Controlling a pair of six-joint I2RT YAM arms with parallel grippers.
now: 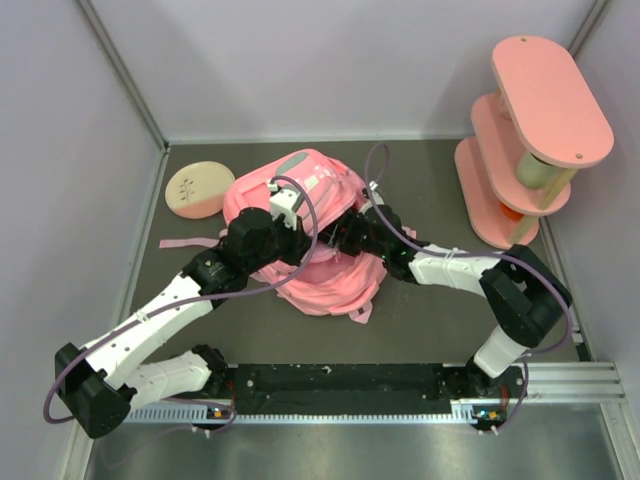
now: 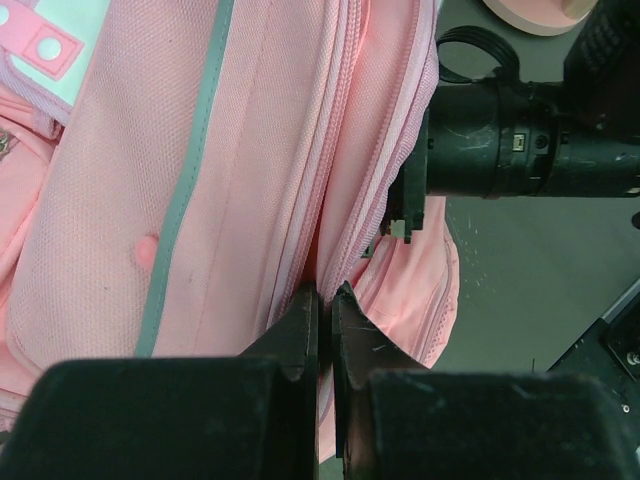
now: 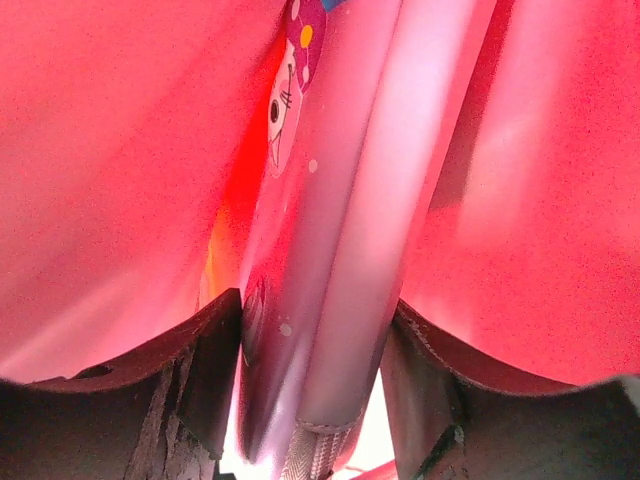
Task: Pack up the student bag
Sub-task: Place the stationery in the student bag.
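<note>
No words or numbers can be read anywhere. The patch (image 2: 85, 50) on the bag (image 2: 250, 200) shows no legible lettering. Amid the bag's fabric, the case (image 3: 340, 250) bears only a cartoon cat face (image 3: 283, 105).

The left arm (image 1: 150, 320) stretches from the near left toward the centre, and the left claw (image 2: 322, 320) is pressed together. The right arm (image 1: 460, 268) folds at its elbow and reaches left, with the right claw (image 3: 315, 340) spread apart.

The student bag (image 2: 230, 180) was matt pink cloth with a coarse visible weave and duller grey strips. Inside it, the pencil case (image 3: 330, 250) looked slick and glossy, like plastic. The table (image 1: 430, 320) was dark and matt, and the far-right shelf (image 1: 550, 95) was smooth pink.
</note>
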